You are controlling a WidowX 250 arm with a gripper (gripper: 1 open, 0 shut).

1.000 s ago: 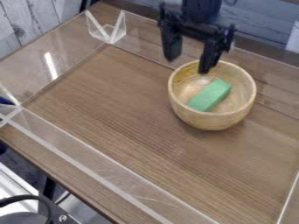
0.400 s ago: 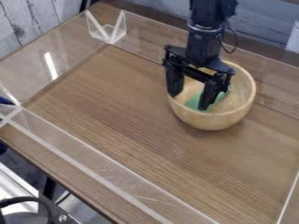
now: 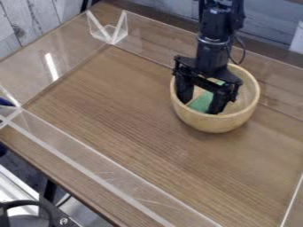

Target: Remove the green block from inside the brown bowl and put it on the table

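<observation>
The table [image 3: 106,124], a brown wood-grain top with dark streaks, fills most of the view. Low clear walls [image 3: 71,145] edge it, one running slantwise from the left toward the near side.

The brown bowl [image 3: 190,117], light tan, round and thick-walled with a smooth pale inside, sits on the table toward the far right.

The black gripper [image 3: 206,90] comes down from the far side into the bowl, its two fingers spread apart, one toward the left of the bowl and one toward the right. The jaws stand open, with the green block between them; whether either finger touches it cannot be told.

A clear angular piece [image 3: 108,28] stands at the far left part of the table, well apart from the bowl. Black equipment with a curved cable [image 3: 27,202] shows in the near left corner, outside the clear wall.

The green block [image 3: 203,102], small and plain bright green, lies inside the bowl, partly hidden by the gripper. A little blue item [image 3: 3,102] shows at the left border, cut off by the frame.
</observation>
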